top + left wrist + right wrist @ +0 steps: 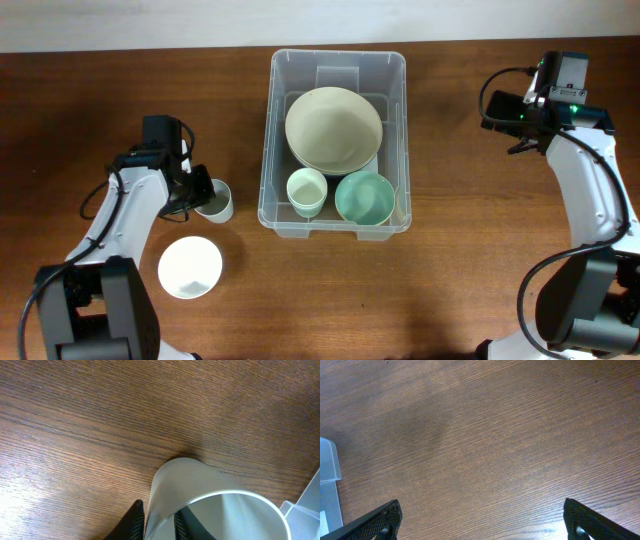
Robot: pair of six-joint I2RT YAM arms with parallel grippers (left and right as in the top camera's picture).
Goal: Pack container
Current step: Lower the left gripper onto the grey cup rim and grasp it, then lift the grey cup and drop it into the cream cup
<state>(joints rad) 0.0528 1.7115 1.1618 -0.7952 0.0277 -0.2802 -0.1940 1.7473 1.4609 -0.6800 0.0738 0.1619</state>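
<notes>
Pinching the cup point(217, 201) by its wall in the left end effector point(159, 524), just left of the container point(268, 150), sitting mid-worktop point(450, 280) and holding a big bowl point(333, 128), pale cup point(307, 190) and teal bowl point(364, 197). Right end effector point(485, 525) spread wide, empty, over bare worktop. Probably the pick-up step; next, lifting above the rim, carrying right, lowering into a free gap without tipping.
</notes>
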